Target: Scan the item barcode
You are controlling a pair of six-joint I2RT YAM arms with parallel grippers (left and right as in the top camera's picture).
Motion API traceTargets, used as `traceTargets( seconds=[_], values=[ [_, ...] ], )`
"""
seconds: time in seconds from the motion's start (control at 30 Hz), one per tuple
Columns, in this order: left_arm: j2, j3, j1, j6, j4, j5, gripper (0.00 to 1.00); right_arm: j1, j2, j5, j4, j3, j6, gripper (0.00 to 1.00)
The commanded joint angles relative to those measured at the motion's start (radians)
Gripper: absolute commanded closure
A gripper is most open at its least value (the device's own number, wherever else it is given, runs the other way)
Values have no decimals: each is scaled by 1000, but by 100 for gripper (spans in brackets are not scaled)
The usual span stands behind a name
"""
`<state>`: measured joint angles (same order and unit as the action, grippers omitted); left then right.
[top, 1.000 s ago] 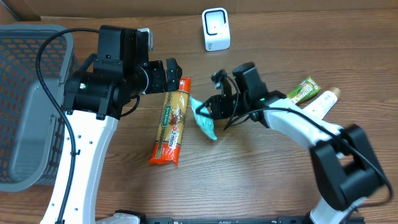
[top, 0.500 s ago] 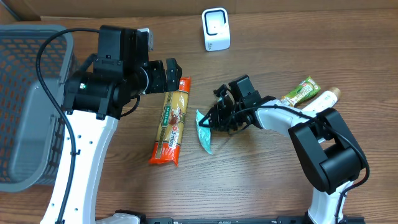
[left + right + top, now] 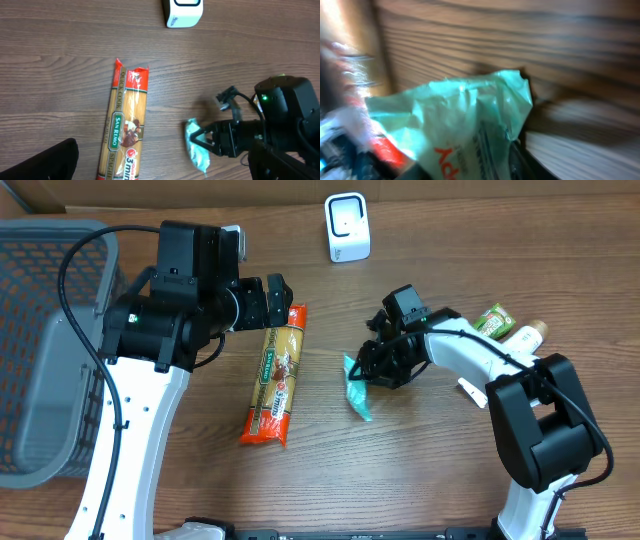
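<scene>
Teal packet [image 3: 358, 392] is held above the worktop, on the robot's side of the scanner [image 3: 347, 227]. Right claw [image 3: 372, 370] grips its top edge. Left claw [image 3: 273, 300] gapes empty. You pinch one edge firmly and face the barcode to the scanner.

Your L arm [image 3: 140, 430] rises from lower left, L pincer [image 3: 272, 298] spread wide. R arm [image 3: 470, 355] bends in from lower right, R pincer [image 3: 372, 367] mid-frame, jaw gap unclear.

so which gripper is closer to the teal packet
Right. The right gripper is at the teal packet, by its upper end; the left gripper is well away, beside the top of the pasta pack.
</scene>
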<state>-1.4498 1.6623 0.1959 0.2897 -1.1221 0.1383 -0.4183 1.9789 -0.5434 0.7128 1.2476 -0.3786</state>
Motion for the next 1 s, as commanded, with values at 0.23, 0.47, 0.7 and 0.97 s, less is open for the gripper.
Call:
traceTargets(
  seconds=[0.23,0.47,0.7,0.97],
  values=[
    [-2,4,1,3,3,8,0,10,-14,464,174,46,74,56],
    [-2,4,1,3,3,8,0,10,-15,390,182,55,146,87],
    [-2,4,1,3,3,8,0,10,-32,-136,142,92,279,94],
    [-2,4,1,3,3,8,1,-85,-5,-462,-368,-78,51,93]
  ],
)
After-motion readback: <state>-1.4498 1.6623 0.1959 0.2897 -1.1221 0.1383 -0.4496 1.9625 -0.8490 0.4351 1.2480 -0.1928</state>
